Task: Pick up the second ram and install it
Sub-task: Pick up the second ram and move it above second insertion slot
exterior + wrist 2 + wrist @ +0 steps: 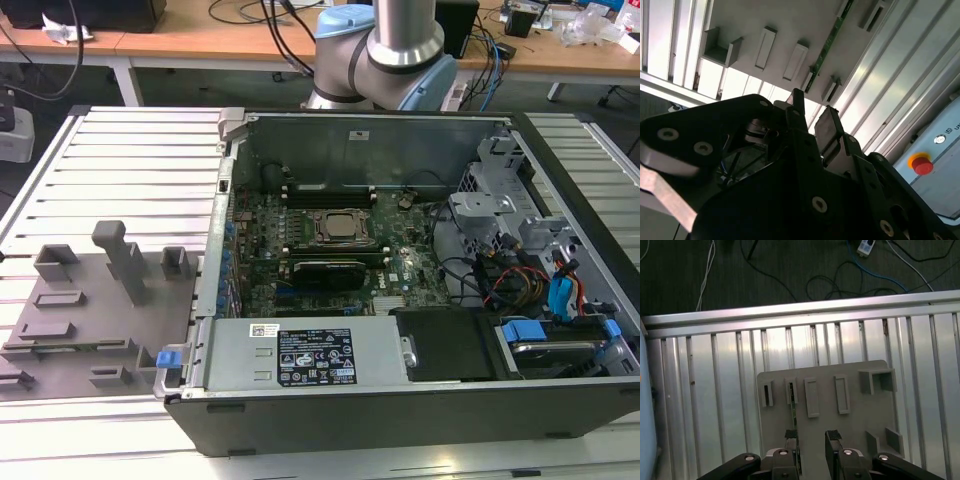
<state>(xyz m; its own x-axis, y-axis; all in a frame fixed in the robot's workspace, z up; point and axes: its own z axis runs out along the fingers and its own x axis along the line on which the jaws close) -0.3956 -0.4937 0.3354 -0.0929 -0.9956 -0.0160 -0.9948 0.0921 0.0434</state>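
While the gripper (pixel 812 436) hangs spread above the grey tray (pixel 852 427), the second ram (pixel 793 412) (on edge) seems just beside one fingertip (pixel 791 436).

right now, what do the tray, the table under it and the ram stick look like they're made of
Tray: probably matte grey plastic; uniform colour, moulded blocks, no glare.
Table: bare metal, likely aluminium; silvery slats with bright reflections.
Second ram: green circuit board, likely laminate; seen nearly edge-on, so its finish is unclear.
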